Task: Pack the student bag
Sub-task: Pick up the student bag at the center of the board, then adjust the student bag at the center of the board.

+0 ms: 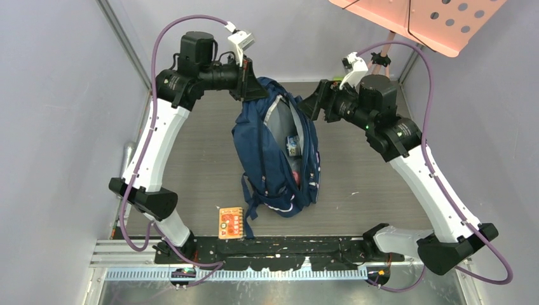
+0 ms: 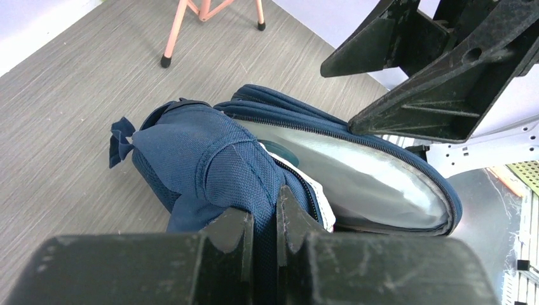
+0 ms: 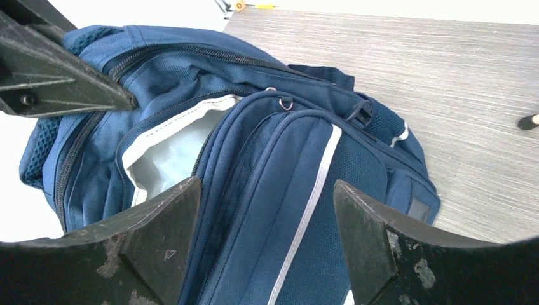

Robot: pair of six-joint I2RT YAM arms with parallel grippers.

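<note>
The student bag [image 1: 254, 149], a large navy backpack with pale stripes, lies in the middle of the table with its main zip open and a grey lining showing. Small items [image 1: 293, 147] sit inside. My left gripper [image 1: 252, 86] is shut on the navy fabric of the bag's far left rim [image 2: 264, 190], holding it up. My right gripper [image 1: 313, 101] is open, empty, just right of the bag's far end; in the right wrist view its jaws straddle the bag's front pocket [image 3: 299, 184] without touching. An orange booklet [image 1: 231, 222] lies on the table near the front.
A pink stand's legs [image 2: 184, 25] rest on the table behind the bag, and its pink perforated tray [image 1: 419, 19] hangs at the top right. The shoulder straps [image 1: 249, 197] trail toward the front rail [image 1: 279, 244].
</note>
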